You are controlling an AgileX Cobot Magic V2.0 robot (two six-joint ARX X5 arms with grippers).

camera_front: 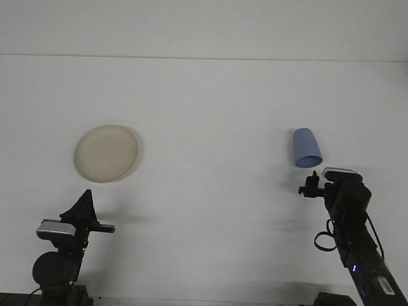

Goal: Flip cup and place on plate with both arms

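A blue cup (306,148) lies tipped on the white table at the right, its open mouth toward the near edge. A cream plate (106,153) rests flat on the table at the left with nothing on it. My right gripper (312,182) hovers just in front of the cup's mouth, a short gap below it, holding nothing. My left gripper (86,196) stays low near the front edge, a little below the plate and apart from it.
The white table (210,115) runs back to a pale wall. A broad bare stretch separates plate and cup. The right arm's black body and cables (350,236) rise from the lower right corner.
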